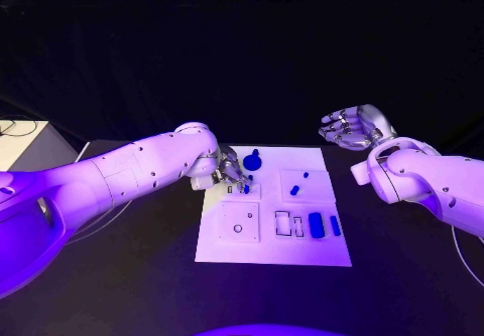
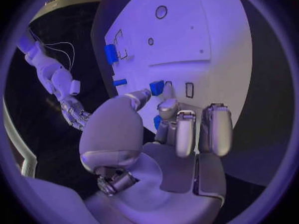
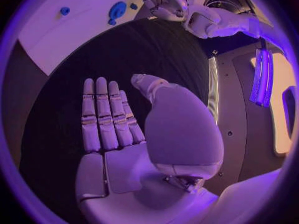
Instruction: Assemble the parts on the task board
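Observation:
The white task board (image 1: pixel 272 241) lies mid-table. My left hand (image 1: pixel 226 174) hovers low over its back left section. Thumb and a finger pinch a small blue part (image 2: pixel 157 88) just above a rectangular slot (image 2: pixel 189 89); the same part (image 1: pixel 245 187) peeks out below the fingertips in the head view. A round blue part (image 1: pixel 252 162) stands just behind that hand. Two small blue parts (image 1: pixel 294 190) (image 1: pixel 305 174) stand on the back right section. Two long blue parts (image 1: pixel 317 225) (image 1: pixel 335 225) lie at the front right. My right hand (image 1: pixel 353 127) is raised off the board's back right corner, partly open (image 3: pixel 106 114), holding nothing.
Two empty rectangular slots (image 1: pixel 282 223) (image 1: pixel 299 226) sit left of the long blue parts, and a round hole (image 1: pixel 238 228) marks the front left section. A pale box (image 1: pixel 25 143) with a cable stands at the table's far left. Black table (image 1: pixel 121 280) surrounds the board.

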Motion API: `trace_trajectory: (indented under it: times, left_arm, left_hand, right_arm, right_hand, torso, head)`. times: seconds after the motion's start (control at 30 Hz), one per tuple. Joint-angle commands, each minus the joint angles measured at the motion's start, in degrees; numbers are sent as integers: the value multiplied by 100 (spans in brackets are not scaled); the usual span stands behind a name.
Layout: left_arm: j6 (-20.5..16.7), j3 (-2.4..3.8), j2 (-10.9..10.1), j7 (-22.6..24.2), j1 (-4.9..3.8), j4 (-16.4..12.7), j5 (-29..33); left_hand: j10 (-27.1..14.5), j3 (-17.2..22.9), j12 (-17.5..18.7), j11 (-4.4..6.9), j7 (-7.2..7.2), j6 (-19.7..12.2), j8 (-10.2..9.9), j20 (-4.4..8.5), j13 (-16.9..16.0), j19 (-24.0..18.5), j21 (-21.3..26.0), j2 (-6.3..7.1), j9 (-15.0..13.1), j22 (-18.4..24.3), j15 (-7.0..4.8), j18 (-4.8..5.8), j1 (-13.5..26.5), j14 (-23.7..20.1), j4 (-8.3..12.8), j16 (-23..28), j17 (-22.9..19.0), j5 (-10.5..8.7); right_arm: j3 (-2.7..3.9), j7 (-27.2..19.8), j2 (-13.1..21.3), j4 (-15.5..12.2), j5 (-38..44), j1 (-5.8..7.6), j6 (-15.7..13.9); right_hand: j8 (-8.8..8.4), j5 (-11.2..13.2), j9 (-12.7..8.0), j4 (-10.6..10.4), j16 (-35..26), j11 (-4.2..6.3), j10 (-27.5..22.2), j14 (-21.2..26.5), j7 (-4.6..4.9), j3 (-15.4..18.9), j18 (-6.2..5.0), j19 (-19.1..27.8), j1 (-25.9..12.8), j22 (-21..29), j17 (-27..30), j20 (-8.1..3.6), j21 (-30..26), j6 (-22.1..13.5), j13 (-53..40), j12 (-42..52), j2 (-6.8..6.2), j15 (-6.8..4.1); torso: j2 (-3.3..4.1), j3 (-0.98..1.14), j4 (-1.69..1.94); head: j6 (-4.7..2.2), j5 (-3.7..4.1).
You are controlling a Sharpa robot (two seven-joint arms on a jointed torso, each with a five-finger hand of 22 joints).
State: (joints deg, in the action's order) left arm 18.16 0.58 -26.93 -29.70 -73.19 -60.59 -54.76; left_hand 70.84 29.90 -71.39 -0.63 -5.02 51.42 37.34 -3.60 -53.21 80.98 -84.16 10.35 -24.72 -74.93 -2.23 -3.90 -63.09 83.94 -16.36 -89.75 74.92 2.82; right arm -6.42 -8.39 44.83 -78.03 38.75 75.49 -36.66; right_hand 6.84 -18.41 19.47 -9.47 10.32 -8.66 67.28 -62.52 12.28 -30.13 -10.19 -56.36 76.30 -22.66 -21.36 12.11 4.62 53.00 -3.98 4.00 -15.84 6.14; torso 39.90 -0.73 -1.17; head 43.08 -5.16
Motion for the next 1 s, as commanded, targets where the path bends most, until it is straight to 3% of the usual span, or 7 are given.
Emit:
trace_trajectory:
  times: [0.03,0.67,1.0]
  left_arm:
    - [113,-10,23,-1,1,5,-5]
    - [70,-32,41,0,1,-7,4]
    - [78,-32,23,4,1,-35,49]
  left_hand:
    - [-39,2,36,-3,25,27,20,15,5,9,-30,27,-9,-26,-41,73,-23,589,32,-8,1454,0]
    - [-50,8,50,-2,26,25,25,16,27,1,-25,24,-19,-14,-42,70,-27,584,32,-3,1438,0]
    - [-80,440,134,40,66,-59,62,44,106,-23,-13,-13,-186,1,-79,66,-449,578,340,4,1422,3]
  right_arm:
    - [2,-16,-19,-6,79,2,68]
    - [0,11,-77,15,73,2,137]
    - [-2,23,-83,22,78,2,139]
  right_hand:
    - [-25,-23,-6,31,-41,-14,-18,13,39,10,-23,3,-58,19,12,59,-29,-5,10,-24,5,21]
    - [-53,-7,-17,37,-97,-34,-60,48,56,40,-23,30,-83,92,47,82,-68,-26,28,-26,14,43]
    - [-53,-7,-17,37,-97,-34,-60,48,56,40,-23,30,-83,92,47,82,-68,-26,28,-26,14,43]
  torso:
    - [6,4,-5]
    - [-1,1,2]
    - [-4,-1,2]
  head:
    - [7,8]
    - [25,16]
    - [27,3]
